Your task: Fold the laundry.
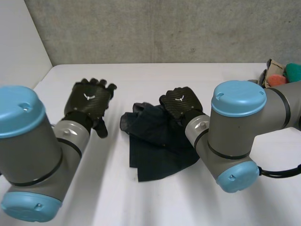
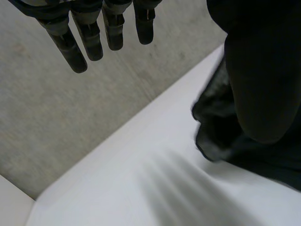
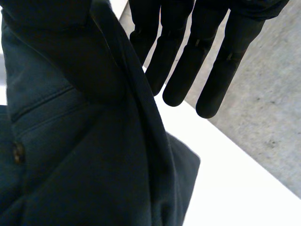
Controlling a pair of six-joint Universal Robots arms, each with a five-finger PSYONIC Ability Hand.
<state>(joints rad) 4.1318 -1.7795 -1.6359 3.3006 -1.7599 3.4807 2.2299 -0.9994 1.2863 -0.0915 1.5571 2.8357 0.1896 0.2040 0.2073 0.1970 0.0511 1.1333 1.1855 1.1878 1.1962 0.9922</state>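
A dark navy cloth lies crumpled in the middle of the white table. My right hand rests on the cloth's far edge. In the right wrist view the cloth rises up into that hand, pinched between the thumb and the straight fingers. My left hand hovers above bare table to the left of the cloth, apart from it. Its fingers hang straight and hold nothing. The cloth's bunched edge lies beside its thumb.
A small heap of coloured items sits at the table's far right edge, behind my right arm. A grey wall runs along the table's far edge. Bare table stretches under and around the left hand.
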